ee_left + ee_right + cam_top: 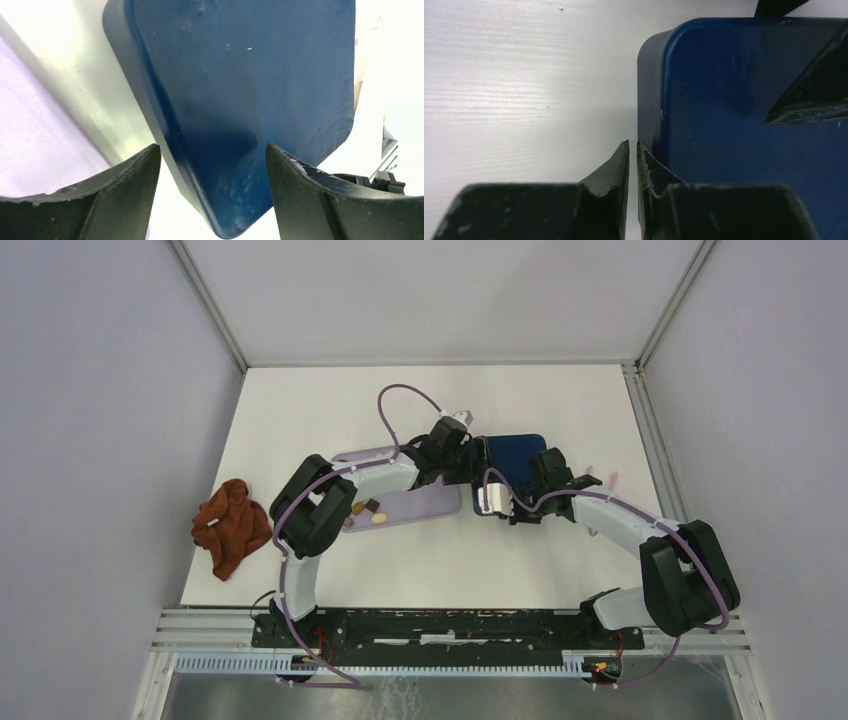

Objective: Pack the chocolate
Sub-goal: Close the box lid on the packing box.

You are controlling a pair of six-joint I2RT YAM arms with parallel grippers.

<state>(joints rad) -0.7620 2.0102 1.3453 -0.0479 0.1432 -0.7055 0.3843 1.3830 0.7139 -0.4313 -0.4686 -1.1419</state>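
Observation:
A few chocolate pieces [372,510], brown and cream, lie on the lavender tray [435,502], partly under my left arm. A dark blue box [518,452] stands to the tray's right. It fills the left wrist view [240,75] and looks bare inside. My left gripper [212,155] is open, and the box's near corner sits between its fingers; from above it [474,454] is at the box's left edge. My right gripper [633,146] is shut with nothing seen in it, beside the box's wall [651,90]. From above it [512,498] is at the box's near edge.
A reddish-brown cloth [232,525] lies at the table's left edge. Something pale pink [606,478] lies right of the blue box, mostly hidden by my right arm. Metal frame rails run along the table's sides and near edge.

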